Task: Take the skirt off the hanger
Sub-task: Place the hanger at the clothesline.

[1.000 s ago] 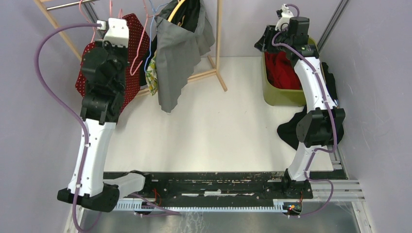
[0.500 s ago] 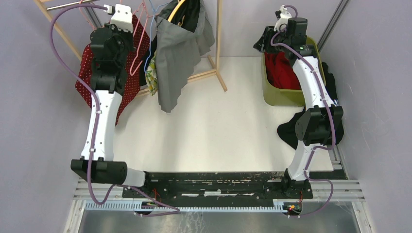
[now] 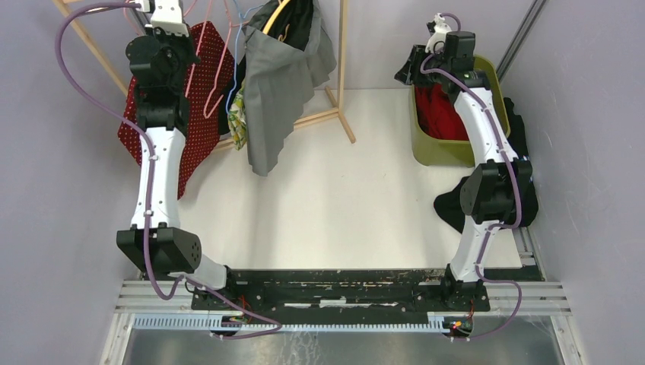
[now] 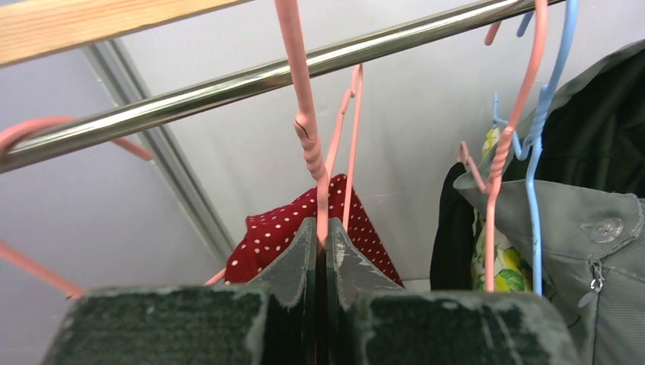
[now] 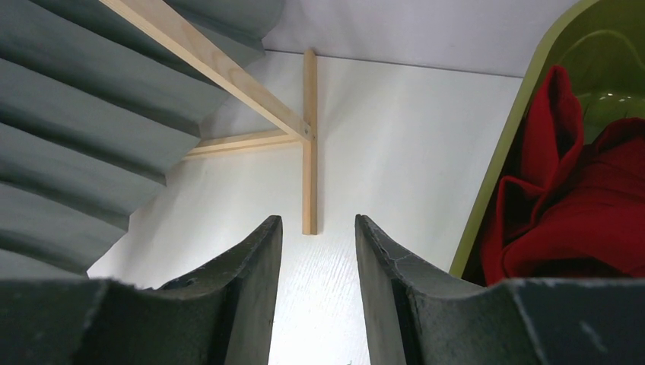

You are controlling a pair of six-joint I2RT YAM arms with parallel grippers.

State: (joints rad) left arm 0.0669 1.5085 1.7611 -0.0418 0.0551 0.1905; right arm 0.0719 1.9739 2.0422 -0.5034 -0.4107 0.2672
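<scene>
A pink wire hanger (image 4: 308, 137) has its twisted neck between the jaws of my left gripper (image 4: 322, 228), which is shut on it. The wire runs up across the metal rail (image 4: 228, 84) and out of the top of the left wrist view. Below and behind the fingers hangs the red white-dotted skirt (image 4: 281, 228) (image 3: 201, 114); from above it drapes beside the left arm. My right gripper (image 5: 318, 228) stands open and empty over the white table, beside the green bin (image 5: 494, 167).
A grey garment (image 3: 270, 91) on a yellow hanger and a yellow-printed one (image 3: 239, 122) hang beside pink and blue hangers on the wooden rack (image 3: 342, 68). Red cloth (image 3: 441, 110) fills the green bin (image 3: 433, 152). Black cloth (image 3: 452, 205) lies by the right arm.
My left arm has stretched back toward the rail, carrying the pink hanger with it. The right gripper has narrowed slightly and barely shifted.
</scene>
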